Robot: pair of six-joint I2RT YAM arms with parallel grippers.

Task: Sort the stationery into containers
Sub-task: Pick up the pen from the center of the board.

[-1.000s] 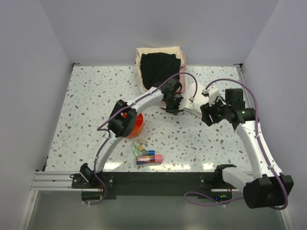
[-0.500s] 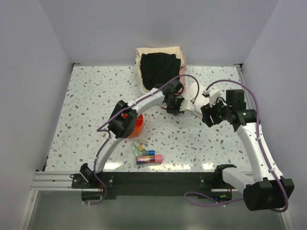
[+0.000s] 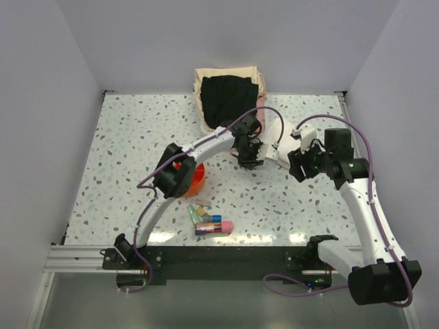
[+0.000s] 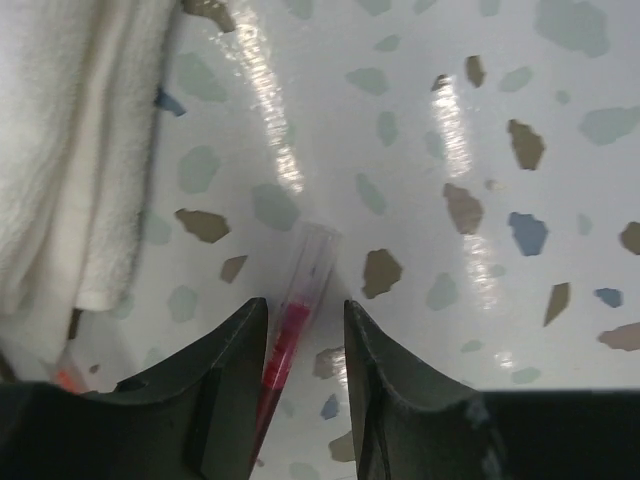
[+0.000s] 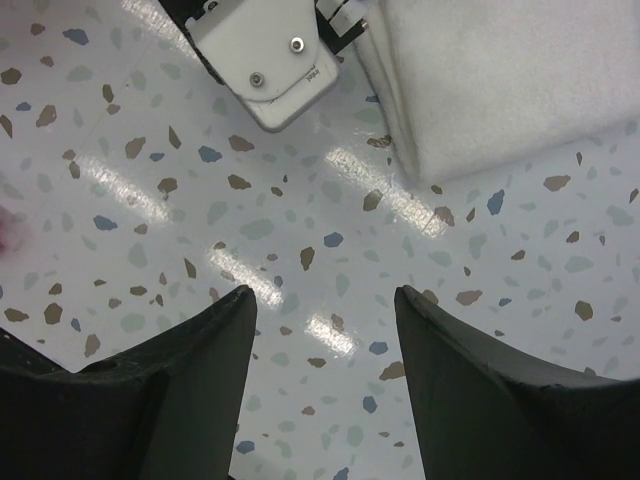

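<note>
My left gripper (image 3: 249, 159) is low over the table, just in front of the folded white cloth (image 3: 278, 140). In the left wrist view its jaws (image 4: 302, 305) are open, one on each side of a thin pen with a red inside and a clear cap (image 4: 305, 270) that lies on the table. The pen sits close to the left finger. My right gripper (image 3: 296, 166) is open and empty above bare table (image 5: 322, 292). The orange tray (image 3: 195, 179) is partly hidden under the left arm. A heap of stationery (image 3: 208, 221), with a green tube and a pink eraser, lies near the front edge.
A white basket of dark and pink clothes (image 3: 230, 96) stands at the back. The cloth edge (image 4: 70, 150) lies just left of the pen. The right wrist view shows the left arm's white wrist (image 5: 265, 60) and the cloth (image 5: 500, 80).
My left gripper has moved slightly right. The right gripper has edged a little to the right.
</note>
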